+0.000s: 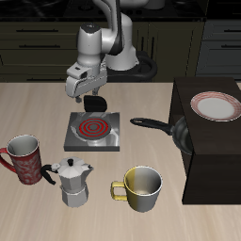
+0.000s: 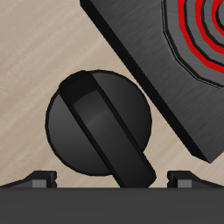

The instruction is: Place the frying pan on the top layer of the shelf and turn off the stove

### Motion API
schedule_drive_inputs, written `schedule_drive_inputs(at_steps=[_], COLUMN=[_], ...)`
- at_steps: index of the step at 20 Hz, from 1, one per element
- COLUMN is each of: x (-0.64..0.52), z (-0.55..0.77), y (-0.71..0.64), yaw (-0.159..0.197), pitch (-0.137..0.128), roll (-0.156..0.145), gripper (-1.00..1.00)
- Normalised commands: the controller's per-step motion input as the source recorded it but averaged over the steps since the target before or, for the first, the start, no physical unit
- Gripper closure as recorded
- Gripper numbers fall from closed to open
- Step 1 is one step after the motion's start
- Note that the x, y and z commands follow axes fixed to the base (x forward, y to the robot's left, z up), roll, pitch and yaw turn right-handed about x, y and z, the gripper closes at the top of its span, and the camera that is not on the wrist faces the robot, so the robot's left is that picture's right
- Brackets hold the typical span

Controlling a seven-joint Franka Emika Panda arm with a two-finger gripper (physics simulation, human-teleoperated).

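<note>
Tool [image 1: 91,101] spread open over round black knob [image 2: 98,122] (ridged), grey stove [image 1: 93,133], red spiral coil [image 1: 94,124].

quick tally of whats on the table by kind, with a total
mugs: 2, a red patterned mug and a yellow-and-white mug
moka pot: 1
stove: 1
frying pan: 1
shelf: 1
plate: 1, on the shelf top
total: 7

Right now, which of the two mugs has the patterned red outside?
The red mug at the picture's left edge, beside the moka pot. The other, the yellow mug, is plain yellow fading to white.
</note>
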Motion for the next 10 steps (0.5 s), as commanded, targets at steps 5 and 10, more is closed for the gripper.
schedule_drive_inputs(at_steps=[5, 10], x=[0.01, 0.11], z=[-0.11, 0.19], y=[-0.18, -0.09], yaw=[0.001, -0.017], pitch=[0.016, -0.037], roll=[-0.022, -0.016], gripper=[-1.0, -1.0])
